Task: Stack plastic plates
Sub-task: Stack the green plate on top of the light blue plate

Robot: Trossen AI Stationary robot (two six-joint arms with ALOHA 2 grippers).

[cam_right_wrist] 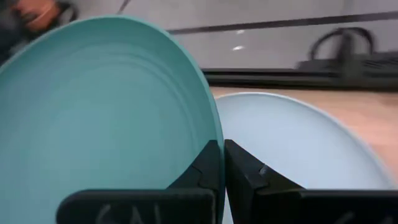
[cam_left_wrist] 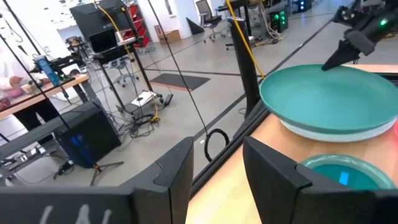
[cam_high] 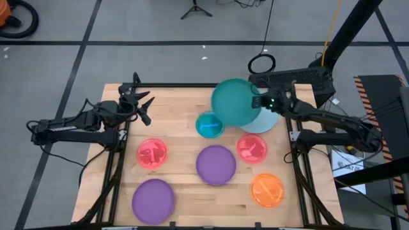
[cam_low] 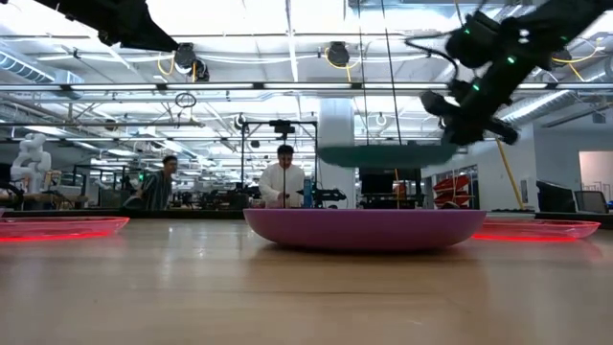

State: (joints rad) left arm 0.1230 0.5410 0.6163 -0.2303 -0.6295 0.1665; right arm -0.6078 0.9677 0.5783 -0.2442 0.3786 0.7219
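My right gripper (cam_high: 261, 102) is shut on a large dark green plate (cam_high: 235, 101), which hangs in the air over the table's far middle and partly over the light blue plate (cam_high: 267, 121) lying on the table. A small cyan plate (cam_high: 209, 125) sits just near of them. Two purple plates (cam_high: 216, 164) (cam_high: 153, 199), two pink-red plates (cam_high: 152, 154) (cam_high: 252, 147) and an orange plate (cam_high: 267, 190) lie flat on the wood. My left gripper (cam_high: 146, 105) waits open at the far left, raised and holding nothing. My right gripper pinches the green plate's rim (cam_right_wrist: 208, 134) between its two fingers, on the plate's right-hand side. The fingers (cam_right_wrist: 249, 174) come from the table's right, slanting downward. The plate (cam_low: 388, 153) is lifted clear of the table, roughly level, above the light blue plate (cam_right_wrist: 292, 143).
The table's black frame rails (cam_high: 294, 137) run along both sides. Bare wood lies along the far left and in the near middle between the purple plate and the orange plate. People stand in the room beyond the table.
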